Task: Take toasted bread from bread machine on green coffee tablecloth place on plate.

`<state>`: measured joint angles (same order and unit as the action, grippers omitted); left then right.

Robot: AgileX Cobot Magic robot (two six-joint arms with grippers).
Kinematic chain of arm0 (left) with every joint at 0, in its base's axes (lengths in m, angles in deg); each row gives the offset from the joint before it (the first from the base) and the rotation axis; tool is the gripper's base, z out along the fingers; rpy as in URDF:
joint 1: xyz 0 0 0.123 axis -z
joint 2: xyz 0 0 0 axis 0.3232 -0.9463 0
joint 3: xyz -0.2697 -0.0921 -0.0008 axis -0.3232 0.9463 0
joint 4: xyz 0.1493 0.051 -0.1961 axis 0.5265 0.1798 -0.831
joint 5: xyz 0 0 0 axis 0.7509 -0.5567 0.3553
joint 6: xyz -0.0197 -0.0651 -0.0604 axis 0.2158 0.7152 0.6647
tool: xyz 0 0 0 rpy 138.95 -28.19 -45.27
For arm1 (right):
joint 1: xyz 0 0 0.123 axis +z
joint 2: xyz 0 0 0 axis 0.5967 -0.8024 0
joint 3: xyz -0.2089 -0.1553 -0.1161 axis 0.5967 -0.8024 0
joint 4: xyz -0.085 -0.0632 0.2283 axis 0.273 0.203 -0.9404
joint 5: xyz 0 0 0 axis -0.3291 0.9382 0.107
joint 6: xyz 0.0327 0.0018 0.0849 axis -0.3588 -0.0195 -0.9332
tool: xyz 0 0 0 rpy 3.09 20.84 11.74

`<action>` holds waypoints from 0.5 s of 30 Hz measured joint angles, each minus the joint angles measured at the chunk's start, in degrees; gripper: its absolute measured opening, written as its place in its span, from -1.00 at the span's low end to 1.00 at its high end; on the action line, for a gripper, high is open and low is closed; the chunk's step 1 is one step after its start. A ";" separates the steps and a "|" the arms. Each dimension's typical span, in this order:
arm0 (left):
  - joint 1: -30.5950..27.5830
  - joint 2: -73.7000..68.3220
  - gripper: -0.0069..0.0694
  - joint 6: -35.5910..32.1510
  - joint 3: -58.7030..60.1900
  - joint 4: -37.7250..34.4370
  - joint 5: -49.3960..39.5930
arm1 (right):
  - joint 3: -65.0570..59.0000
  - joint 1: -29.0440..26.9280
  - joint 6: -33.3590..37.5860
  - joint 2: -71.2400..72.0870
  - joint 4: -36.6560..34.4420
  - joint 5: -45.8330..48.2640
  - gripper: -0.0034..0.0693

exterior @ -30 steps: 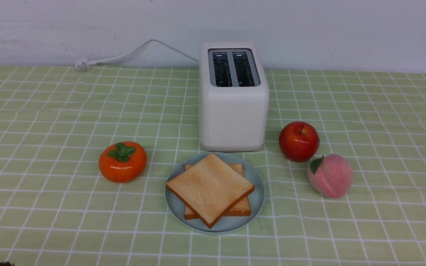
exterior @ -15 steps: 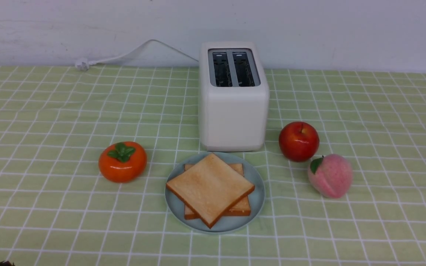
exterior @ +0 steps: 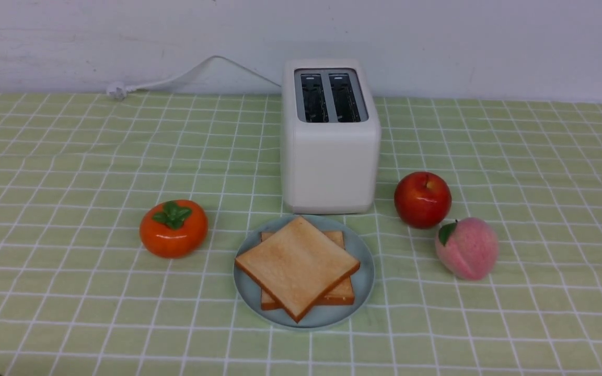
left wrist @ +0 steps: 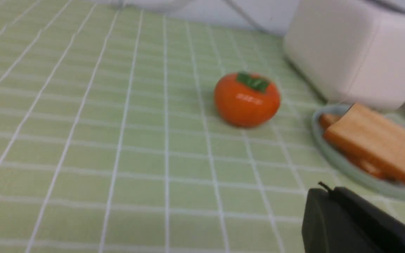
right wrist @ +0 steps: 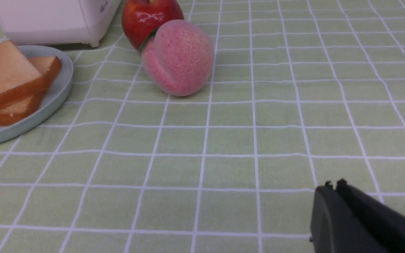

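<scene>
Nearest me, the two black grippers are hanging low over the light yellow-green checked tablecloth (exterior: 71, 292), each with its jaws pressed together and gripping nothing: the left gripper (left wrist: 325, 191) well away from the plate, the right gripper (right wrist: 332, 186) well apart from everything on its side. A little farther in, the round pale blue-grey plate (exterior: 366, 282) is carrying both square golden-brown slices of toast (exterior: 297, 265), one lying askew on the other. An orange persimmon-like fruit (exterior: 173, 228) is sitting to the robot's left of the plate, a fuzzy pink peach (exterior: 466, 248) and a glossy red apple (exterior: 422, 199) to its right (peach touching apple, as far as I can tell). Behind the plate the boxy white toaster (exterior: 330, 167) is standing with both slots showing empty. To my eye the job is looking finished, so the thing now is pulling both arms clear without nudging the plate's rim.
</scene>
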<state>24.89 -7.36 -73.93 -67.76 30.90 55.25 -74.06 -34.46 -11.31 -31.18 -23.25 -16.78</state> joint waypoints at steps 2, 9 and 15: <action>-0.44 0.00 -0.85 2.83 0.34 2.78 -4.35 | 0.00 0.00 0.00 0.00 0.00 0.00 -0.88; -0.44 0.00 -0.85 5.22 0.34 3.09 -5.41 | 0.00 0.00 0.00 0.00 0.00 0.00 -0.85; -0.44 0.00 -0.85 5.37 0.34 3.09 -5.24 | 0.00 0.00 0.00 0.00 0.00 0.00 -0.84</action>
<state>24.45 -7.36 -68.56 -67.43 33.99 50.01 -74.06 -34.46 -11.31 -31.18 -23.25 -16.78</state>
